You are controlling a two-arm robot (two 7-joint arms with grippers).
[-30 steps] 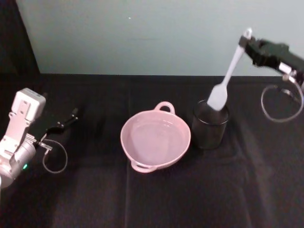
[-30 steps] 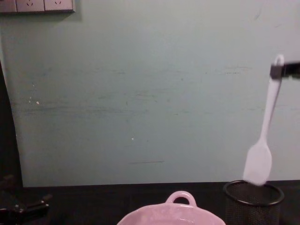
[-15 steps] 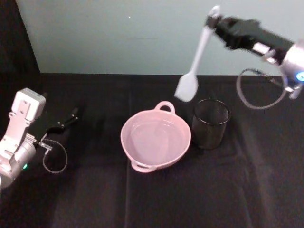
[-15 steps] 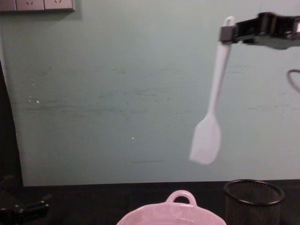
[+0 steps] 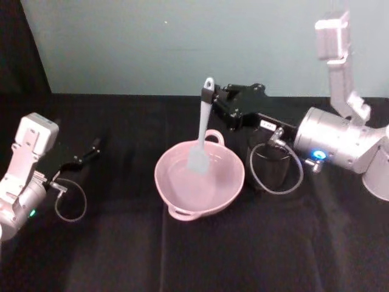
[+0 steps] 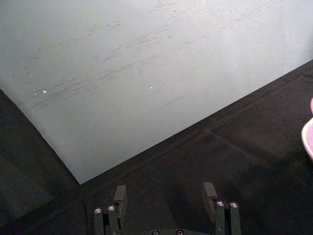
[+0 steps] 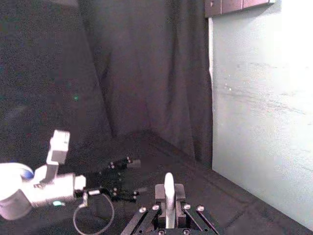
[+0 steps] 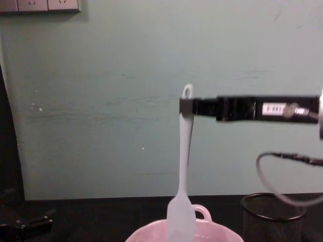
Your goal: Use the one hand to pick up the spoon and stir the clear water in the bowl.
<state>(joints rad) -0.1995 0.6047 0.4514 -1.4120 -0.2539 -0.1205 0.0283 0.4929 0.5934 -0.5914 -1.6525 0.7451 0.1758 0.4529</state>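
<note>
Spoon (image 5: 202,131) hung nearly upright from the right claw (image 5: 214,97), which was clenched on the top of the handle just under the small hole at its tip (in the chest view the white loop poked up above the black fingers (image 8: 185,107)). That claw reached in level from the right, its silver arm (image 5: 340,139) with the blue light lying behind and to the right of the black wire-mesh cup (image 5: 267,176). A grey cable loop (image 5: 275,182) from the arm drooped across the front of the cup.

The spoon's flat scoop sat low inside the pale pink bowl (image 5: 159,176), over the far half of it, just near of the loop handle (image 5: 211,135) on the far rim. The clear water (image 5: 191,191) showed as no more than a faint sheen on the bowl's floor, and whether the scoop actually touched it could not be told. The bowl stood in the middle of the black-draped tabletop (image 5: 243,255), with the mesh cup just beside it on the right (whether the two touched could not be told).

The left claw (image 5: 91,149) sat low at the left side of the tabletop, well apart from the bowl. Its fingers were released and spread, with nothing between them, and they pointed toward the pale green wall (image 5: 152,42) at the far edge. In the left wrist view only a pink sliver of the bowl's rim showed at the edge.
</note>
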